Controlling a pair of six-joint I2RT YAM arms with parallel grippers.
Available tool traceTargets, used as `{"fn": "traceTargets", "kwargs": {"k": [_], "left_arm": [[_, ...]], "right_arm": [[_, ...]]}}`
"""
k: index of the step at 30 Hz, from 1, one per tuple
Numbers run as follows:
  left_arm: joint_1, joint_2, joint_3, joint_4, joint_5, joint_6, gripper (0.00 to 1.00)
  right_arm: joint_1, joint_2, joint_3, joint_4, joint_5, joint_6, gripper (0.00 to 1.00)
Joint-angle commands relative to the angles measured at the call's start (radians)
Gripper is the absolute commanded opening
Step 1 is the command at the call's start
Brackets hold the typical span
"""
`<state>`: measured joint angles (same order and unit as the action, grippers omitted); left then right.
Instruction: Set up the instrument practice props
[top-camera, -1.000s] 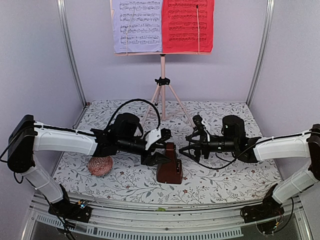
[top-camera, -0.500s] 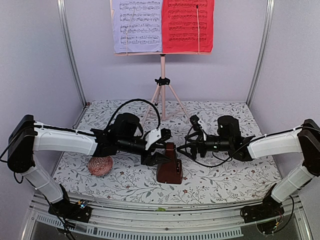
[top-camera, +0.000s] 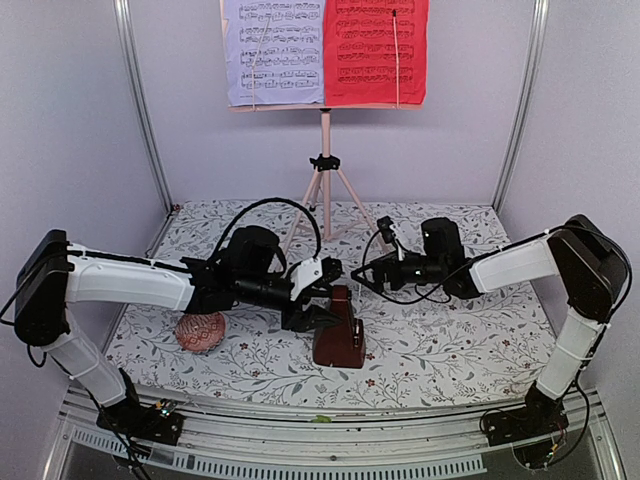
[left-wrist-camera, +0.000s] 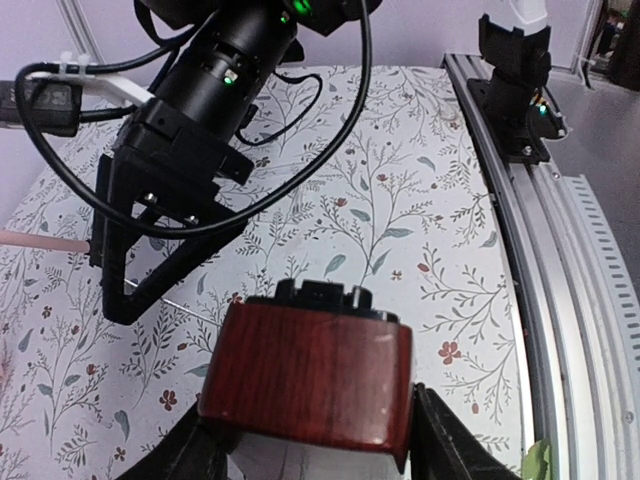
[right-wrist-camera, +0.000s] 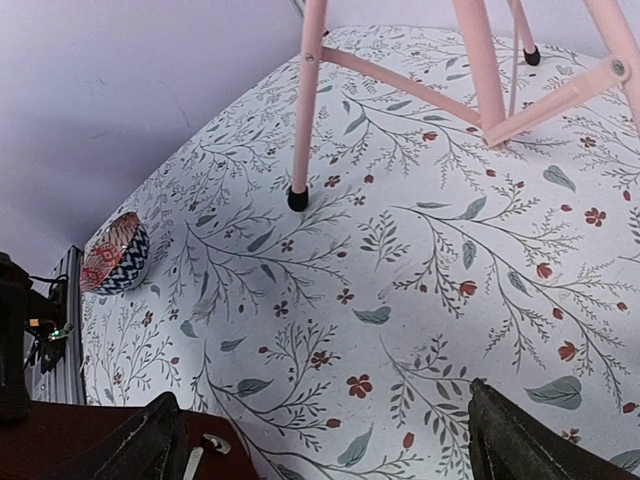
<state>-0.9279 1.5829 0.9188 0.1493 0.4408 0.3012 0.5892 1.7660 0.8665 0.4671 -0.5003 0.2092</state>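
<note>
OK, left gripper is clamped on the dark red-brown metronome, one finger on each side of its upper part. The metronome sits on the floral tablecloth, centre-front, between the two arms. Right gripper is spread wide and holds nothing. It hangs just right of the metronome top, above the cloth and apart from it. The pink tripod music stand is at the back centre, legs on the cloth. On its desk, the lavender page is on the left and the red page on the right, side by side. A patterned bowl lies under the left forearm, well apart from the metronome.
</note>
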Motion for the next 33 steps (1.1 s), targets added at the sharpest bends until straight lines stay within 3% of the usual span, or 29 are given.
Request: {"fn": "traceTargets", "kwargs": {"k": [1, 11, 15, 16, 17, 18, 19, 33], "left_arm": [[-0.021, -0.025, 0.000, -0.043, 0.017, 0.016, 0.42], [-0.026, -0.033, 0.000, -0.044, 0.006, 0.015, 0.48], [-0.028, -0.039, -0.004, -0.033, 0.001, 0.011, 0.57], [-0.028, -0.041, -0.006, -0.029, 0.002, 0.010, 0.61], [-0.029, -0.042, -0.007, -0.025, -0.002, 0.008, 0.72], [-0.029, -0.045, -0.008, -0.022, -0.003, 0.007, 0.92], [-0.029, -0.048, -0.009, -0.019, -0.004, 0.006, 0.95], [0.001, -0.195, -0.147, 0.142, -0.024, -0.108, 0.96]], "right_arm": [[-0.045, 0.036, 0.056, -0.023, 0.002, 0.022, 0.97], [-0.177, -0.001, 0.132, -0.062, -0.012, 0.074, 0.97], [-0.235, -0.042, 0.127, -0.064, -0.011, 0.092, 0.98], [-0.244, -0.056, 0.123, -0.066, -0.006, 0.094, 0.98], [-0.252, -0.068, 0.117, -0.067, -0.001, 0.095, 0.98], [-0.259, -0.080, 0.109, -0.067, 0.002, 0.096, 0.98], [-0.266, -0.093, 0.101, -0.068, 0.003, 0.096, 0.98], [-0.311, -0.266, -0.028, -0.077, 0.111, 0.108, 0.99]]}}
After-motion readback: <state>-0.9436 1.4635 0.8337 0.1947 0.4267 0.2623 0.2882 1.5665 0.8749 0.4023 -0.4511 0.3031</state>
